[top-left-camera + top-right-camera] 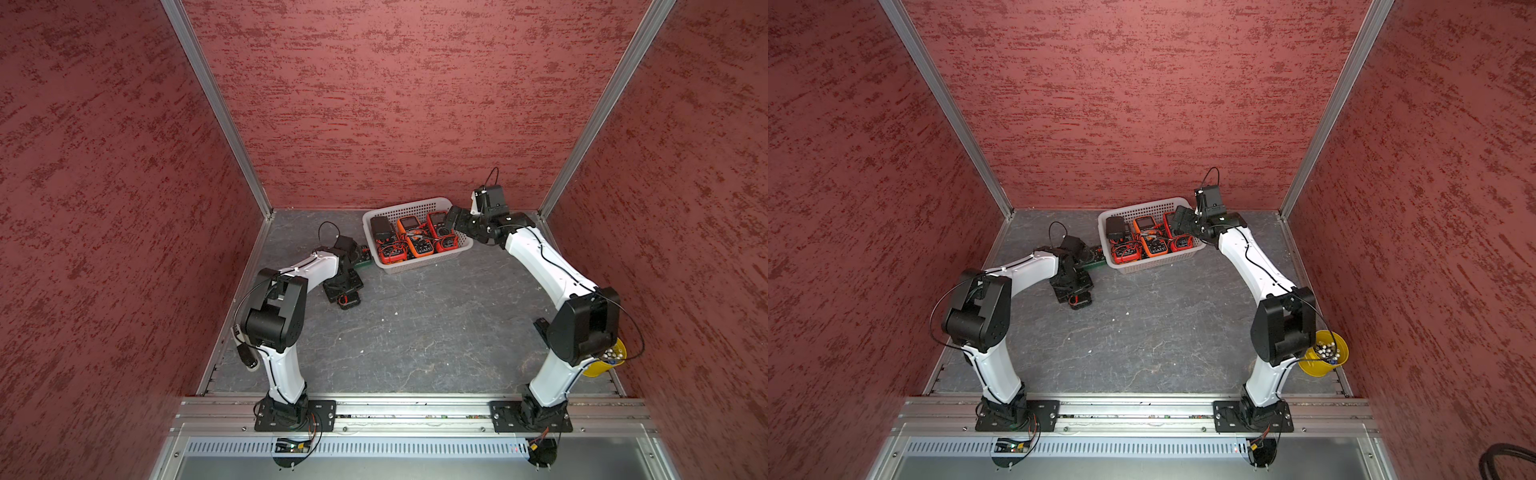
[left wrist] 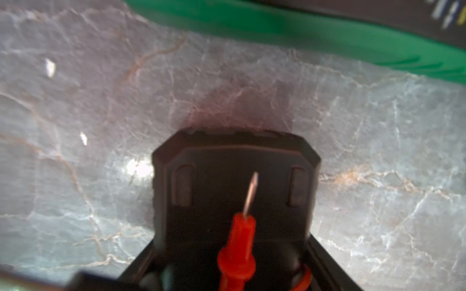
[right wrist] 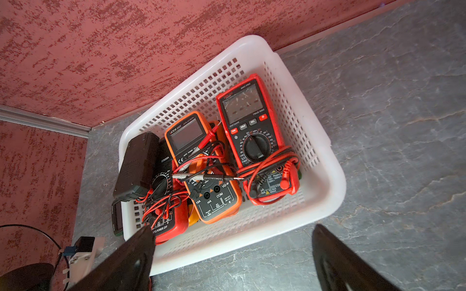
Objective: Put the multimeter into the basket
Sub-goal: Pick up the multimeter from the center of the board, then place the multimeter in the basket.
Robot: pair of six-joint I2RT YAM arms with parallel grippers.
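**Black multimeter under the left gripper, not yet in the basket**

A black multimeter (image 2: 234, 161) is seen lying on the grey stone-patterned table (image 1: 415, 332). It is outside the white basket (image 3: 335, 176) and near its end, with a red probe (image 2: 239, 241) resting on its casing. The left gripper (image 1: 343, 286) hangs low directly over it. Its jaws are pressed onto the casing.

The right gripper (image 3: 233, 230) is held wide open and empty above the basket's near rim. Several meters and tangled red and black leads are packed inside the basket. A green-cased meter (image 2: 302, 27) lies just beside the basket's outer wall.

The step in hand is judged to be the grasp. The casing is best clamped across its long sides, with the probe kept from being pinched. The lift should be taken well above the rolled rim, and any trailing lead watched for snagging.
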